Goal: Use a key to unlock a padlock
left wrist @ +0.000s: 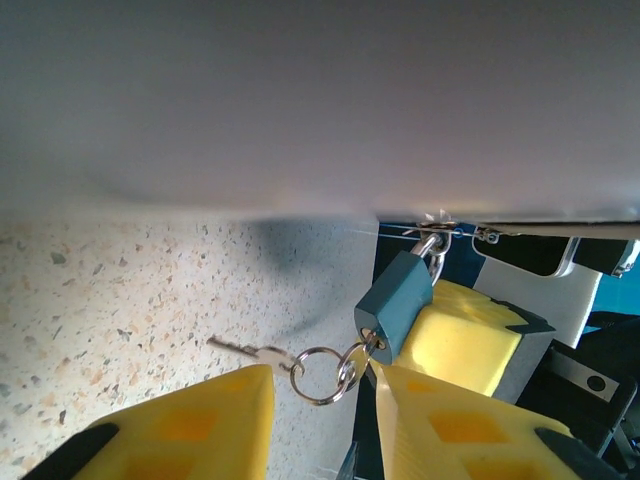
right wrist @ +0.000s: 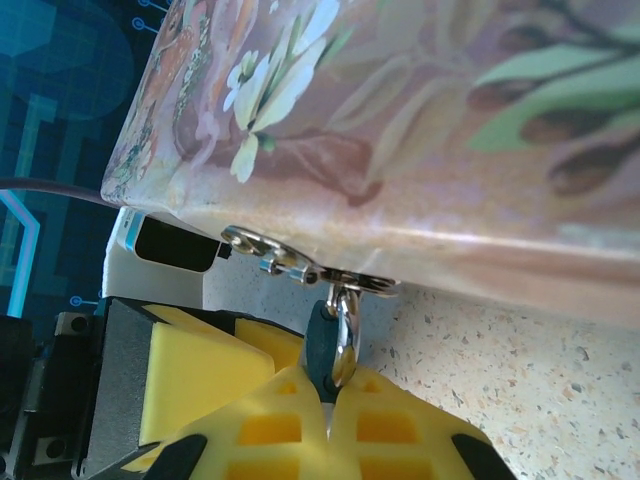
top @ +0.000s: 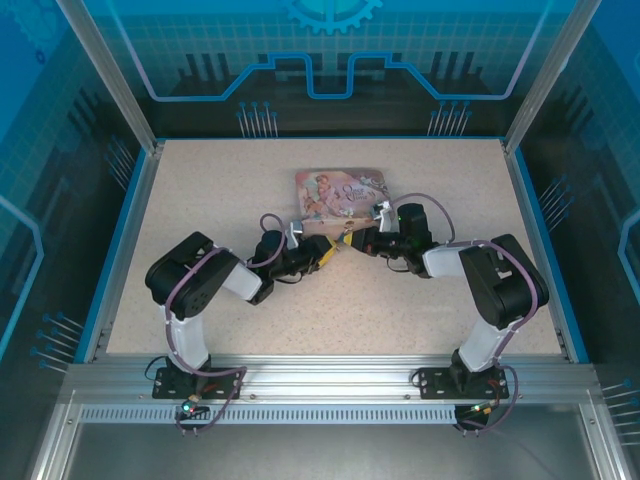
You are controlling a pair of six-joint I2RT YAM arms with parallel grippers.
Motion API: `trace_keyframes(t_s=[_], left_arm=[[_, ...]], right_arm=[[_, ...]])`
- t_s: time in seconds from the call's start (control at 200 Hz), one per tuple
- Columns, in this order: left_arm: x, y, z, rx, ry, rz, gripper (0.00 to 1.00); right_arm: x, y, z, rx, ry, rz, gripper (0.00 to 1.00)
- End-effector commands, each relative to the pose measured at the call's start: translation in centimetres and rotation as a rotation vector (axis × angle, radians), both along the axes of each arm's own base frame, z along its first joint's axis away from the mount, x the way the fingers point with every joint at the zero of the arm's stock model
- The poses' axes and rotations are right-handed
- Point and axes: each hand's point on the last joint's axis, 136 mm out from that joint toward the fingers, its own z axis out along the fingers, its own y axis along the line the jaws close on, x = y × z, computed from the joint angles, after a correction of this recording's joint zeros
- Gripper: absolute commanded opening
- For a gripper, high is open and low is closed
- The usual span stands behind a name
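Currently, both arms meet near the centre of the speckled beige worktop (top: 200,190), at the near side of the pink illustrated tin box (top: 340,192), which lies toward the middle of the far edge.

Padlock: the small blue-bodied padlock (left wrist: 393,305) hangs tilted from the silver metal hasp (right wrist: 290,262) on the near wall of the tin box. Its thin metal shackle (right wrist: 346,320) passes through the hasp.

Right pincer (right wrist: 330,385): closed beside the padlock body. The right wrist view shows its two yellow fingers (right wrist: 270,430) pressed together beside the blue body, just under the hasp. In the overhead view the right pincer (top: 357,240) sits at the near edge of the box.

Left pincer (left wrist: 322,400): open, clamping nothing. Its yellow fingers (left wrist: 190,430) stand apart on either side of a silver split ring (left wrist: 320,372). In the overhead view the left pincer (top: 325,252) faces the right one, almost touching.

Key: the small silvery key (left wrist: 243,350) hangs on the split ring, pointing away from the padlock, above the worktop. The ring joins the underside of the padlock. Whether a second key sits in the keyhole cannot be told.
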Motion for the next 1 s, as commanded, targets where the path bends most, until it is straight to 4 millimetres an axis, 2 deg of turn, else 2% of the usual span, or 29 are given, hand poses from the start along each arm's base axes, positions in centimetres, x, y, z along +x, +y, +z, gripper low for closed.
trace_keyframes(t_s=[0.0, 0.435, 0.995], left_arm=[[-0.2, -1.4, 1.3, -0.041, -0.033, -0.045, 0.33], [0.1, -1.5, 1.9, -0.070, -0.053, -0.031, 0.31], [0.7, -0.4, 0.5, -0.042, -0.041, 0.044, 0.26]], right_arm=[[0.2, 1.3, 3.1, 0.068, -0.045, 0.045, 0.01], [-0.2, 3.0, 2.4, 0.067, -0.011, 0.060, 0.00], [-0.7, 5.0, 1.6, 0.085, 0.056, 0.039, 0.00]])
